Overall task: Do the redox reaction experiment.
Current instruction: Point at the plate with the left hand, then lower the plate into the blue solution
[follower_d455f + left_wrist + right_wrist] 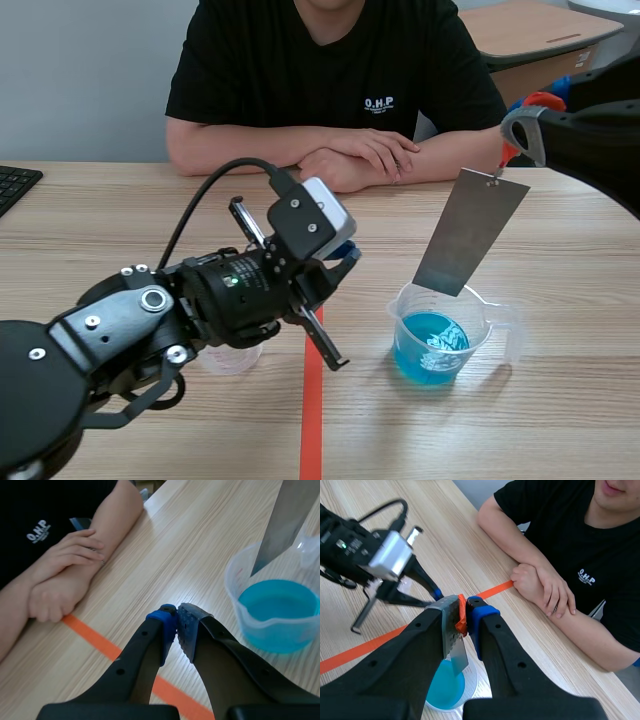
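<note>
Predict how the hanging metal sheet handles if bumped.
Metal sheet hangs flat, so probably stiff. Held only at its top by the orange clip in the right end effector, it likely swings. Its lower end, at the beaker mouth, might knock it.

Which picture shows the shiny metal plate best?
The scene view: the whole metal plate shows, hanging tilted from the right gripper over the beaker. The left wrist view catches only its lower part; the right wrist view hides most behind the gripper's own fingers.

Clear cup (235, 360) mostly behind left arm (120, 340)
</note>
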`<state>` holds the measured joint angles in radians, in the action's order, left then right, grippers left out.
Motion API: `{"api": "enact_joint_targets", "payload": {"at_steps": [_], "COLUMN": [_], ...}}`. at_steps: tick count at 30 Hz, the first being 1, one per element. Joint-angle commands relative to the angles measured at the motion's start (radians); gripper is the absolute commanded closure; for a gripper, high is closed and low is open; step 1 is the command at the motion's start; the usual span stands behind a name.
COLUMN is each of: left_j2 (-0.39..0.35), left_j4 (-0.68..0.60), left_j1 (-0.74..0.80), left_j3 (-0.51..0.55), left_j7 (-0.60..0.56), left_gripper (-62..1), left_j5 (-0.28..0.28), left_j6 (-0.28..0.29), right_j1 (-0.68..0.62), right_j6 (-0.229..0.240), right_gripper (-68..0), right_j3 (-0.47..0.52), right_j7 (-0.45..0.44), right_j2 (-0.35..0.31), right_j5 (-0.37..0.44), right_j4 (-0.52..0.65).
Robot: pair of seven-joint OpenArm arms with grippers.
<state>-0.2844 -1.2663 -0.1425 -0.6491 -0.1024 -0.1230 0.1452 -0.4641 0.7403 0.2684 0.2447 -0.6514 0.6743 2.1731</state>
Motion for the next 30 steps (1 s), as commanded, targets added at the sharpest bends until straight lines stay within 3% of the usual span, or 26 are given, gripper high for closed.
{"api": "enact_joint_targets", "payload": {"at_steps": [1, 9, 14, 19, 23, 30], "left_j2": [-0.040, -0.236, -0.298, -0.300, -0.293, -0.211], "left_j4": [-0.061, -0.260, -0.341, -0.370, -0.373, -0.373], "left_j1": [0.031, 0.274, 0.478, 0.665, 0.792, 0.953], "left_j3": [0.021, 0.174, 0.333, 0.495, 0.597, 0.754], "left_j7": [-0.014, -0.013, -0.013, -0.014, -0.014, -0.014], "left_gripper": [-4.9, -4.9, -4.9, -4.9, -4.9, -4.9], "left_j5": [0.008, 0.024, 0.026, 0.038, 0.093, 0.114], "left_j6": [-0.013, -0.146, -0.207, -0.233, -0.234, -0.256], "right_j1": [-0.002, -0.002, -0.002, -0.002, -0.002, -0.001], "right_j6": [0.005, 0.005, 0.005, 0.005, 0.005, 0.005], "right_gripper": [-1.7, -1.7, -1.7, -1.7, -1.7, -1.7], "right_j3": [0.002, 0.002, 0.002, 0.002, 0.000, -0.039], "right_j7": [-0.014, -0.003, 0.004, 0.004, 0.004, 0.003], "right_j2": [-0.008, -0.008, -0.008, -0.008, -0.008, -0.008], "right_j5": [0.014, 0.014, 0.013, 0.011, 0.011, -0.005], "right_j4": [0.019, 0.019, 0.019, 0.018, 0.015, -0.018]}}
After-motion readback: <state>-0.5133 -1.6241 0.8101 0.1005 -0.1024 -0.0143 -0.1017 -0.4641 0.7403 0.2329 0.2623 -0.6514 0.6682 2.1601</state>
